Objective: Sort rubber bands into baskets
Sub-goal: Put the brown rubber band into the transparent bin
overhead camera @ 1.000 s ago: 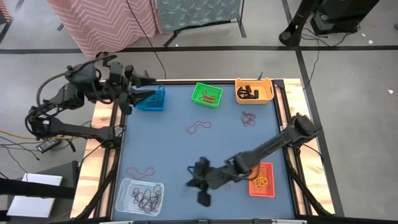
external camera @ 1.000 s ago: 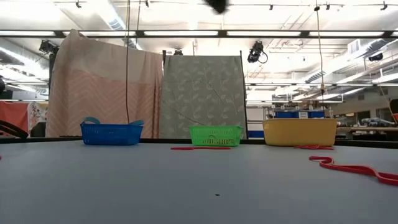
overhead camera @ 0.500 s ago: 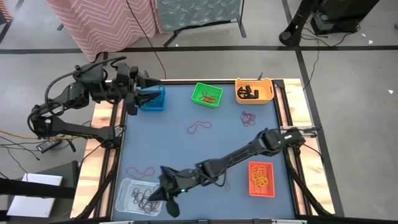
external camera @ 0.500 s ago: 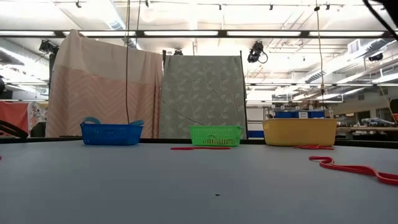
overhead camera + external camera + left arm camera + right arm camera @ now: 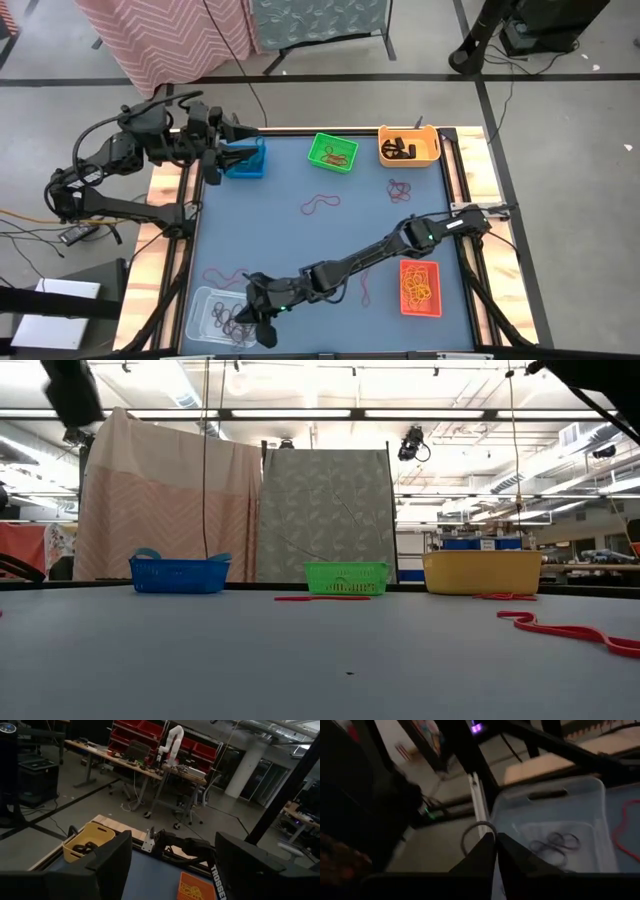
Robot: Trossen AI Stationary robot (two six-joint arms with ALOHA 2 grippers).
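At lower left of the high view, we see the right gripper (image 5: 262, 322) over the clear white basket (image 5: 203, 303), its fingers (image 5: 485, 851) nearly together, holding a dark rubber band. The left gripper (image 5: 243, 141), fingers wide apart and empty, hangs above the blue basket (image 5: 250, 163) at upper left.

A pink chevron cloth (image 5: 170, 35) and a grey patterned cloth (image 5: 328, 510) hang behind the table (side by side in the low view), and red storage bins (image 5: 150, 729) line the far wall.
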